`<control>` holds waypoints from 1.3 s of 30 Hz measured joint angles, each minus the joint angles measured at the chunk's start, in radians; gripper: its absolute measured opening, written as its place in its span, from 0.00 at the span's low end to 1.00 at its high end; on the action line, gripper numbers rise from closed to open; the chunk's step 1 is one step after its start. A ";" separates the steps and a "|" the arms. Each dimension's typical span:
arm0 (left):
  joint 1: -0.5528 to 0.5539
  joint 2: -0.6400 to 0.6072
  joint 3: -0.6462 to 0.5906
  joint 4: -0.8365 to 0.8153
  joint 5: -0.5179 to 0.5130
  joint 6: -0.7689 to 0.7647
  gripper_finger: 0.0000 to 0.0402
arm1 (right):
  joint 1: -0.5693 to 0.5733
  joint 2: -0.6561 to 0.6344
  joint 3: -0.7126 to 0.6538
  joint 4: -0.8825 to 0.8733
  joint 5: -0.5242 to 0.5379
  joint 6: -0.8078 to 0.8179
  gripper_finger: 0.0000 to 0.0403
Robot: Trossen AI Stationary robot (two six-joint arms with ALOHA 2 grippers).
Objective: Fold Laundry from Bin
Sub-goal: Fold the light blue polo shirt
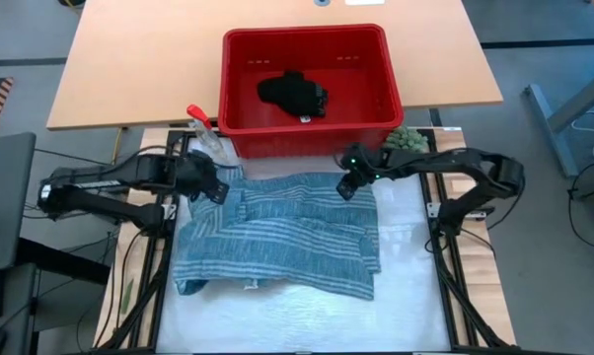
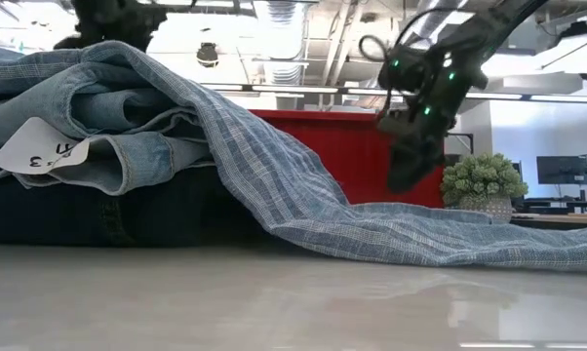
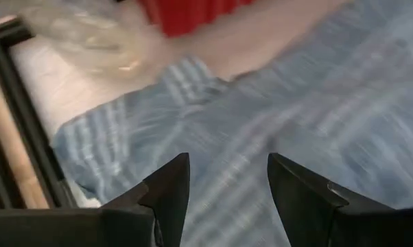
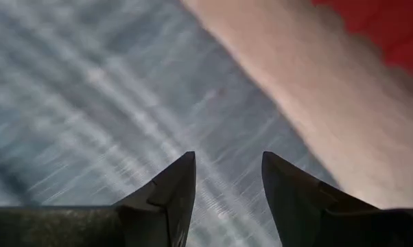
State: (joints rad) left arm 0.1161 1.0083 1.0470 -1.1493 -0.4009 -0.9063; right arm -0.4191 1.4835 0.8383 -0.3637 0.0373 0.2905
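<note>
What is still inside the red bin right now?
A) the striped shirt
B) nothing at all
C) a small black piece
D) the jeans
C: in the high view only a small black piece lies on the floor of the red bin, while the striped shirt is spread on the table in front of it.

Shirt (image 1: pixel 287 232): blue w/ thin white stripes, under both grippers. Bin (image 1: pixel 376 59): solid red, just beyond them. Small garment (image 1: pixel 292 92) in bin: black. Jeans (image 2: pixel 89 127): light blue denim w/ white tag; dark navy piece (image 2: pixel 69 210) beneath. Left gripper (image 3: pixel 227 180) and right gripper (image 4: pixel 228 178): dark fingers. Potted plant (image 1: pixel 406 138) beside right gripper: green, fuzzy.
</note>
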 joint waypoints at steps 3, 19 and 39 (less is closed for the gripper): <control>0.109 -0.054 -0.080 0.033 0.029 0.018 0.46 | -0.005 0.052 0.000 0.039 0.035 0.051 0.48; 0.461 -0.228 -0.483 0.216 0.132 0.164 0.46 | 0.000 0.112 0.000 0.066 0.124 0.128 0.48; 0.558 -0.041 -0.691 0.540 0.179 0.177 0.38 | -0.095 0.212 0.002 0.099 0.122 -0.012 0.42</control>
State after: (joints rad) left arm 0.6743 0.9670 0.3563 -0.6096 -0.2219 -0.7289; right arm -0.5143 1.6955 0.8404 -0.2647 0.1590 0.2783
